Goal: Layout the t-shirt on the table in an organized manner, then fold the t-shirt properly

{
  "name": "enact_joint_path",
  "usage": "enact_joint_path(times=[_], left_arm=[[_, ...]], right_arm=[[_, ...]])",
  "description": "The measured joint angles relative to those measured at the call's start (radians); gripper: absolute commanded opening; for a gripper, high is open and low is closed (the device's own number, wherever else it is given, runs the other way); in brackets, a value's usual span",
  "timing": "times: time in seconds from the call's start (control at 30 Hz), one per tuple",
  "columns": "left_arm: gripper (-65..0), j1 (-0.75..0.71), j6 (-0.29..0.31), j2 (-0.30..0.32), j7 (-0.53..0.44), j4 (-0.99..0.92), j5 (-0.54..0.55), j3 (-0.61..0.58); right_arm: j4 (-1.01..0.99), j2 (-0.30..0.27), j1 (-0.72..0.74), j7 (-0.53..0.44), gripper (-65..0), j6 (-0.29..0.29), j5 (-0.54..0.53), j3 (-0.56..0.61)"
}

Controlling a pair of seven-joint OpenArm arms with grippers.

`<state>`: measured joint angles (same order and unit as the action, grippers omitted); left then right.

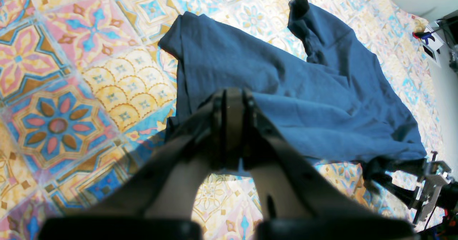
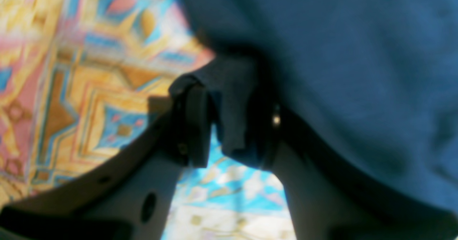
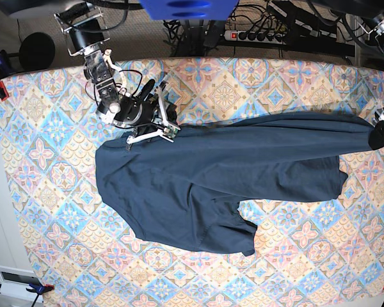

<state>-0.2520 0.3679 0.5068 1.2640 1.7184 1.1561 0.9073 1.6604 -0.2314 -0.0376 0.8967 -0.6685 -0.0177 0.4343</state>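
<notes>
1. The shirt (image 3: 217,179) lies spread across the middle of the table (image 3: 294,275), wide from left to right in the base view.
2. It is not flat. There are wrinkles, and one part sticks out toward the near edge.
3. The right gripper (image 3: 155,125) sits at the far left corner of the shirt in the base view.
4. In its own camera, the right gripper (image 2: 232,125) has its jaws a little apart. A dark fold of the shirt (image 2: 340,72) hangs between them. I cannot tell if they pinch it.
5. The left gripper (image 3: 381,131) is at the right edge of the table, where the shirt ends in a thin tip.
6. In its own camera, the left gripper (image 1: 233,125) has its jaws pressed together, with the shirt (image 1: 304,97) right at its tips.
</notes>
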Motion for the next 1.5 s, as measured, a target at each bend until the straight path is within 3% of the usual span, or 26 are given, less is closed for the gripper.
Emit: enact_joint_path(times=[0.13, 0.27, 0.4, 0.53, 0.83, 0.93, 1.07, 1.17, 1.3, 1.4, 1.5], left_arm=[[-65.0, 0.000, 0.000, 0.000, 0.000, 0.000, 0.003, 0.000], [-65.0, 0.000, 0.002, 0.000, 0.000, 0.000, 0.003, 0.002], [-65.0, 0.005, 0.003, -0.002, 0.007, 0.000, 0.013, 0.077], [-65.0, 0.000, 0.003, 0.004, -0.004, 0.000, 0.006, 0.097], [-65.0, 0.003, 0.003, 0.000, 0.000, 0.000, 0.010, 0.092], [-65.0, 0.002, 0.003, 0.000, 0.000, 0.000, 0.010, 0.090], [-65.0, -0.001, 0.003, 0.002, 0.019, 0.000, -0.009, 0.002], [-65.0, -0.010, 0.003, -0.065, 0.016, 0.001, 0.006, -0.077], [-65.0, -0.051, -0.006, -0.097, 0.035, 0.028, -0.022, -0.246], [-56.7, -0.055, -0.006, -0.127, 0.021, 0.090, -0.001, -0.348], [-45.2, -0.059, -0.047, -0.171, 0.011, 0.116, -0.068, -0.350]], right_arm=[[0.004, 0.003, 0.002, -0.003, -65.0, -0.001, 0.002, -0.028], [0.066, 0.010, -0.002, -0.002, -64.8, -0.007, -0.005, -0.192], [0.155, -0.001, 0.000, -0.005, -64.8, -0.008, -0.010, -0.375], [0.217, -0.014, -0.006, 0.009, -64.9, -0.008, -0.004, -0.495], [0.247, -0.024, -0.006, 0.007, -65.0, -0.009, -0.005, -0.607], [0.251, -0.027, -0.005, 0.008, -65.0, -0.037, -0.005, -0.607], [0.251, -0.026, -0.017, 0.006, -64.8, -0.034, -0.008, -0.607], [0.250, -0.024, -0.052, 0.018, -64.8, -0.036, -0.005, -0.607], [0.245, -0.024, -0.043, 0.008, -64.8, -0.034, -0.005, -0.607], [0.245, -0.023, -0.045, 0.010, -64.8, -0.035, -0.007, -0.607], [0.245, -0.027, -0.045, 0.012, -64.8, -0.035, -0.006, -0.607]])
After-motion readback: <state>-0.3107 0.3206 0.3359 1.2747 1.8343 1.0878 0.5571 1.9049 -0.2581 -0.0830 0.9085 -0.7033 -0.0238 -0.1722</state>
